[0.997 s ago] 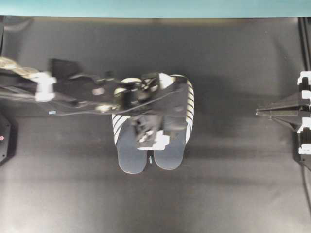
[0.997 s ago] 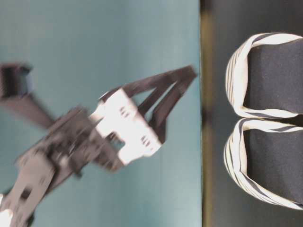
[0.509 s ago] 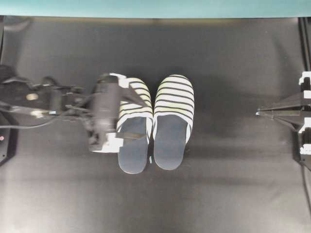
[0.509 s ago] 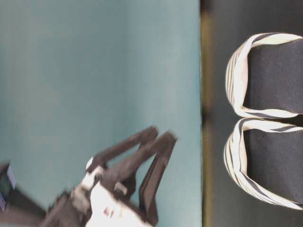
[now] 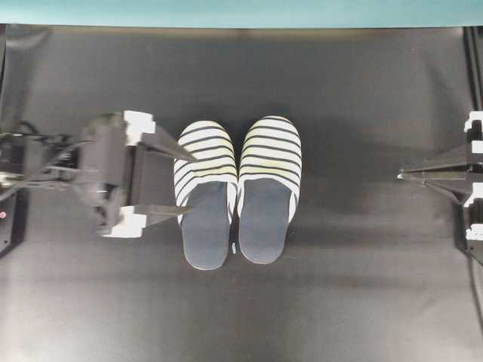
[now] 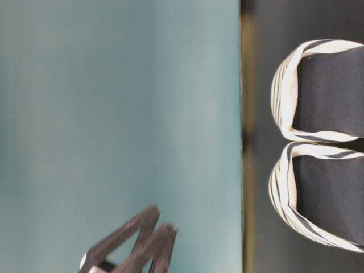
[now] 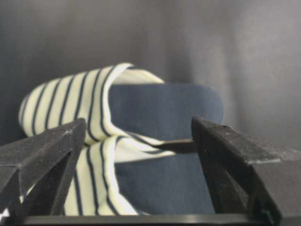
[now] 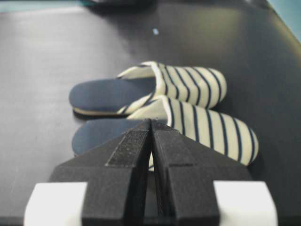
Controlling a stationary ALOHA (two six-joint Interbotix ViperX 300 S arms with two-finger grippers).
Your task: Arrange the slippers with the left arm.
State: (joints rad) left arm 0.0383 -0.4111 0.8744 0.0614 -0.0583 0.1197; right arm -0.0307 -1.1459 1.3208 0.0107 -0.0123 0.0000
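The two striped slippers lie side by side on the black table, toes to the back: the left slipper point(image 5: 204, 188) and the right slipper point(image 5: 269, 185), sides touching. My left gripper point(image 5: 191, 184) is open at the left slipper's outer side, its fingers pointing right and nothing between them. In the left wrist view the near slipper point(image 7: 94, 183) and far slipper point(image 7: 66, 106) show beyond the open left gripper point(image 7: 138, 121). The right gripper point(image 5: 401, 175) is shut and empty at the right edge. From the right wrist, both slippers point(image 8: 197, 108) lie beyond the shut right gripper point(image 8: 151, 121).
A teal wall point(image 5: 241, 11) runs along the table's back edge. Black dark-matted table point(image 5: 241, 317) stretches in front of the slippers and on both sides. The left arm's body point(image 5: 45, 162) and a black box point(image 5: 6, 215) fill the left edge.
The left arm has pulled back to the left, from above the slippers to beside the left one, its gripper staying open. The slippers and right arm have not moved.
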